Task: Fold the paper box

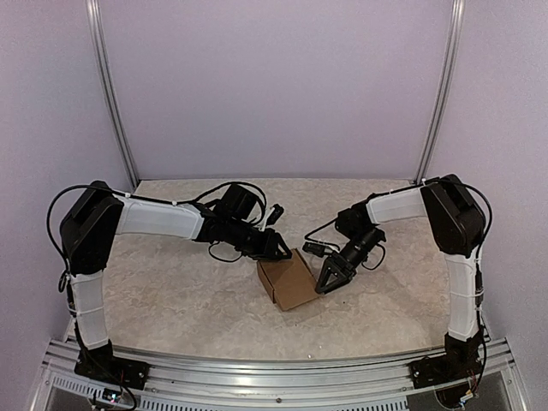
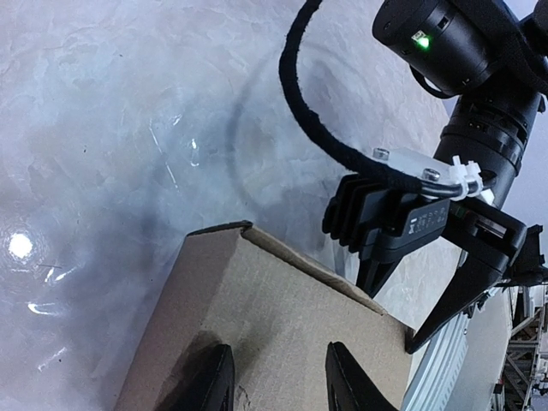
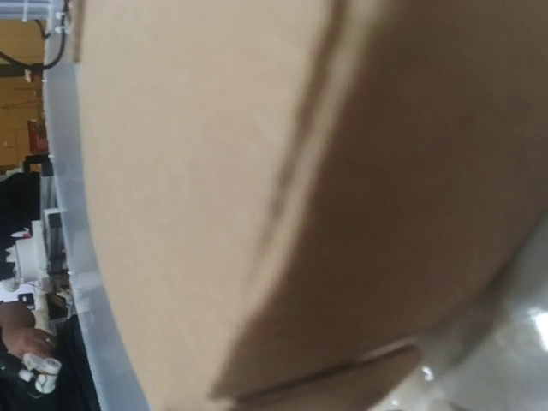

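The paper box stands as a small squarish brown cardboard box on the marble table top, between my two arms. In the left wrist view the paper box lies just under my left gripper, whose jaws stand apart over its top face with nothing between them. In the top view my left gripper sits at the box's far left edge. My right gripper points at the box's right side, and my right gripper shows its jaws spread in a V there. The paper box fills the blurred right wrist view; no fingers show.
The marble table top runs out to an aluminium rail along the near edge. Lilac walls and two upright metal posts close off the back. A black cable loops from the right arm above the box.
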Tool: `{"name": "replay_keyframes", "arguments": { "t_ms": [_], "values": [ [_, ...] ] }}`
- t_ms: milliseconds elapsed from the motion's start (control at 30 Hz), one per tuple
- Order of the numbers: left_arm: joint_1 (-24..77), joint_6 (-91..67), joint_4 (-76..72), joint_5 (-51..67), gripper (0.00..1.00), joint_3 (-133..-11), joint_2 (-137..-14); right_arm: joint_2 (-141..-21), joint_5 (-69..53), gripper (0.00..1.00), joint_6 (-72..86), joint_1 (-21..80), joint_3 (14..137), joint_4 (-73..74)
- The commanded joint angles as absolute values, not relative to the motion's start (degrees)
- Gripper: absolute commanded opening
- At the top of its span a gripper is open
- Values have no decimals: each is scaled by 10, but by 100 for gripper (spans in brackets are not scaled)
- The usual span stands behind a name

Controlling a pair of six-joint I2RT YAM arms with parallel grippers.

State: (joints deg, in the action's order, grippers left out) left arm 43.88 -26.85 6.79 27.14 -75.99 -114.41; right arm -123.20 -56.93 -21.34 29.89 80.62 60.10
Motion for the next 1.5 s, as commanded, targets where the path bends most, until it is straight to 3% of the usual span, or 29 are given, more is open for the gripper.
{"name": "replay_keyframes", "arguments": {
  "t_ms": [0,167,367,833,1100,1467],
  "values": [
    [442,-276,122,254,36,-743,-1170,-1237,-624,52,-241,309,816,625],
    [443,-277,123,253,36,-741,-1167,-1246,-670,55,-274,321,830,658],
    [443,-279,120,251,36,-736,-1165,-1238,-681,52,-252,333,820,630],
    [448,-287,123,248,36,-738,-1162,-1219,-582,21,-163,331,782,546],
    [454,-282,145,229,36,-738,-1139,-1224,-611,7,-185,314,798,572],
    [459,-274,132,209,36,-704,-1094,-1235,-635,0,-249,293,842,643]
  ]
}}
